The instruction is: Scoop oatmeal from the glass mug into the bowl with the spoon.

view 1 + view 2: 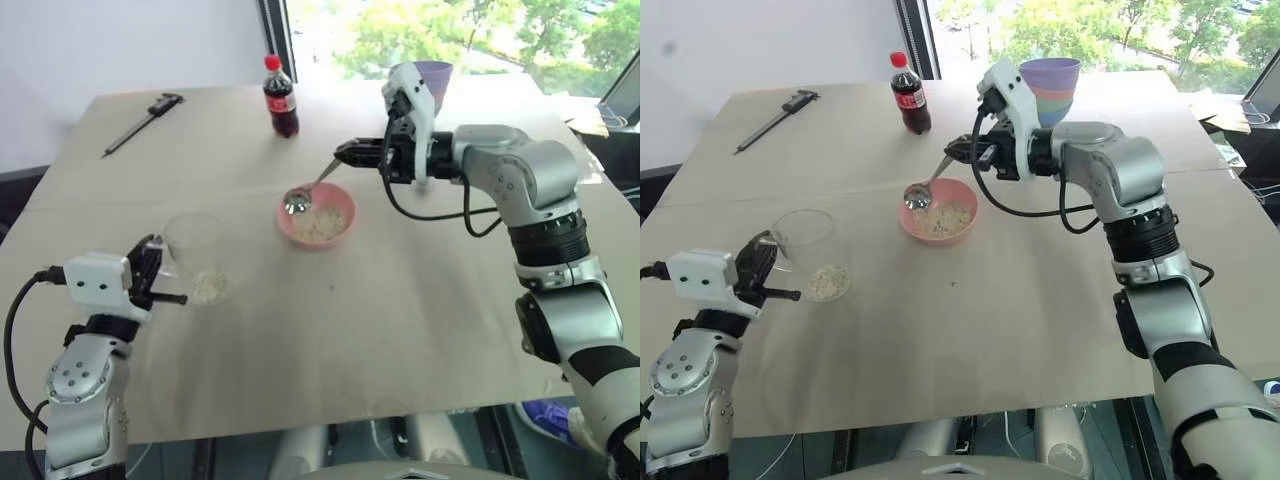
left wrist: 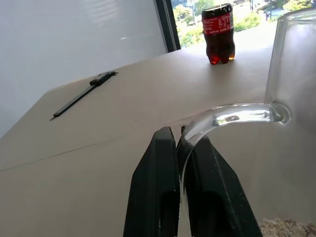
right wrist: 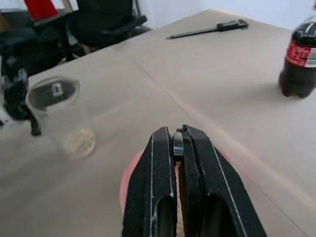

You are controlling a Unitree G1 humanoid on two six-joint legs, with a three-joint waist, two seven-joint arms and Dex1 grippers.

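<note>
A pink bowl [image 1: 317, 215] sits in the middle of the head view, and it already has a small pile of oatmeal [image 1: 318, 224] inside. So some scoops look done. The right gripper [image 1: 345, 152] is just above and to the right of the bowl, with its two black fingers squeezed tight on the handle of the silver spoon [image 1: 310, 188]. The round end of the spoon hangs over the bowl's upper left edge, turned on its side. I think it is tipping out, or has just tipped out, a scoop. It is too small to tell if flakes are left on it.

The glass mug [image 1: 196, 256] stands at the lower left of the head view, well apart from the bowl. A thin layer of oatmeal [image 1: 207, 288] lies at its bottom. The left gripper [image 1: 158, 273] is beside the mug, fingers pinched on the mug's clear handle [image 2: 232, 114] to keep it from sliding.

What is left, I think: put the spoon down beside the bowl and let go of the mug.
</note>
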